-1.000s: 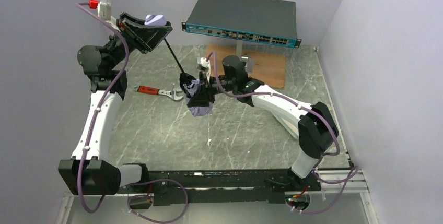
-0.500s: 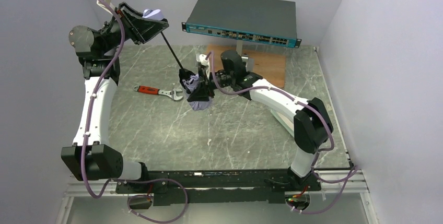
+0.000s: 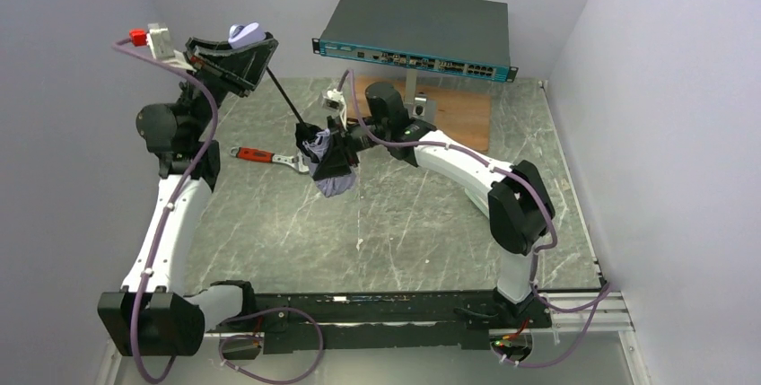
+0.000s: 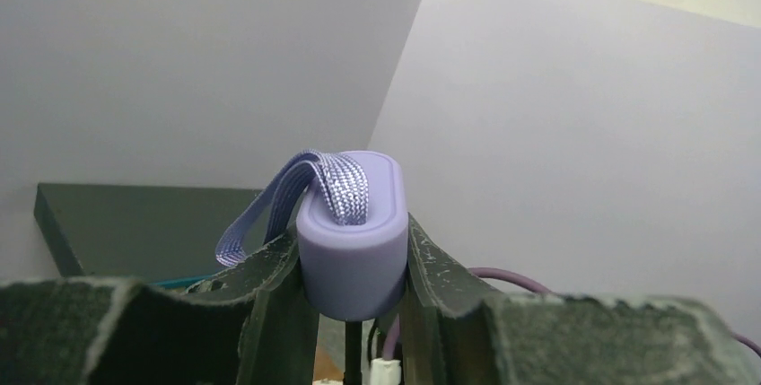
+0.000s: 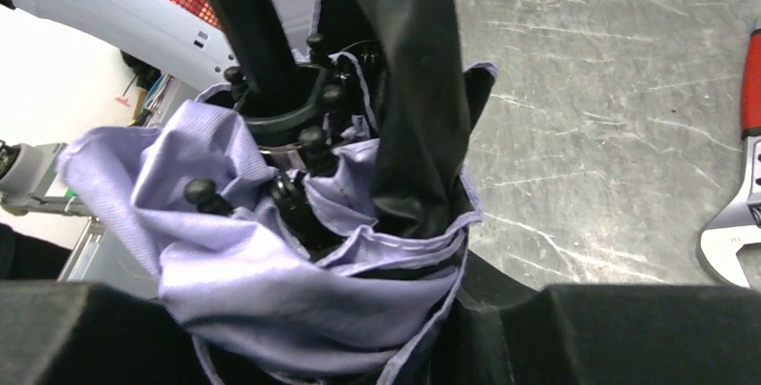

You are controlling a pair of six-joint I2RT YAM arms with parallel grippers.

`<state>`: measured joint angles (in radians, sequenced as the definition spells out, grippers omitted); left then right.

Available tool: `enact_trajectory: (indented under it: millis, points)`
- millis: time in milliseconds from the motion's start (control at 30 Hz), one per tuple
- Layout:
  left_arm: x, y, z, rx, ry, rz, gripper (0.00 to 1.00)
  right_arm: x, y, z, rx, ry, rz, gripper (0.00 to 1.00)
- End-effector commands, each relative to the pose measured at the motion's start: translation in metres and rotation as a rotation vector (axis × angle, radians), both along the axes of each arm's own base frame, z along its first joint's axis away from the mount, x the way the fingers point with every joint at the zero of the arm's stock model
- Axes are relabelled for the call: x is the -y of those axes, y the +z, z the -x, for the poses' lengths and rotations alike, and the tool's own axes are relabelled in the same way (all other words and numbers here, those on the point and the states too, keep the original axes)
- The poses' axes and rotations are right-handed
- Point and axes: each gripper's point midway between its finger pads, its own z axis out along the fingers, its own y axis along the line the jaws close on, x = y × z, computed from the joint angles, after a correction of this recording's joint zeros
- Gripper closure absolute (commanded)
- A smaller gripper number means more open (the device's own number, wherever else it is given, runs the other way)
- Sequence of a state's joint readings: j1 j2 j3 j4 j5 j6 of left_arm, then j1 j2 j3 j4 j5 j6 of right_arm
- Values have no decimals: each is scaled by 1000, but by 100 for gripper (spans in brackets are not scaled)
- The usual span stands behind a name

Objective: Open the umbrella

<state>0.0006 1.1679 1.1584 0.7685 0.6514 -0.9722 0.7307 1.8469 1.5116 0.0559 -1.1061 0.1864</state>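
The umbrella [image 3: 334, 183] is hanging above the counter [image 3: 404, 214], stretched between the two arms. The left end effector [image 3: 244, 51] is clenching the rounded lavender handle [image 4: 352, 228] high at the far left. The right end effector [image 3: 332, 162] is clamping the bunched canopy [image 5: 269, 277] lower down, near the middle. The thin black shaft [image 3: 287, 102] is running straight between them.

The likeliest failure, as I am judging it, is the handle slipping. It is smooth and rounded, and the fingers are pinching only its sides, so any pull along the shaft is working to draw it out of the grip.

The right fingers appear to be squeezing mostly loose cloth (the ribs' black tips [image 5: 199, 191] are poking up out of the folds). The fabric could therefore slide or strain instead of carrying the frame along. While that grip is pinning the folds together, the canopy is also being kept from spreading.

Pulling off the shaft's line is risking a bend in so thin a rod. If either grip fails, the umbrella is going to drop near the wrench [image 3: 269, 157].
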Motion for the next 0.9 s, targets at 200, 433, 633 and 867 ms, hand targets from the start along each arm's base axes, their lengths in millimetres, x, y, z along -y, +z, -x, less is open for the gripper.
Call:
enact_trajectory:
  millis: [200, 433, 633, 867]
  points:
    - [60, -83, 40, -96, -246, -234, 100, 11, 145, -13, 209, -88, -284, 100]
    - [6, -31, 2, -47, -44, -294, 18, 31, 78, 6, 165, -86, -148, 100]
    - [-10, -19, 11, -3, -23, -370, 0, 52, 25, 15, 173, -92, -30, 100]
    - [3, -25, 48, 24, -185, -546, 0, 76, -34, 13, 183, -72, 153, 100]
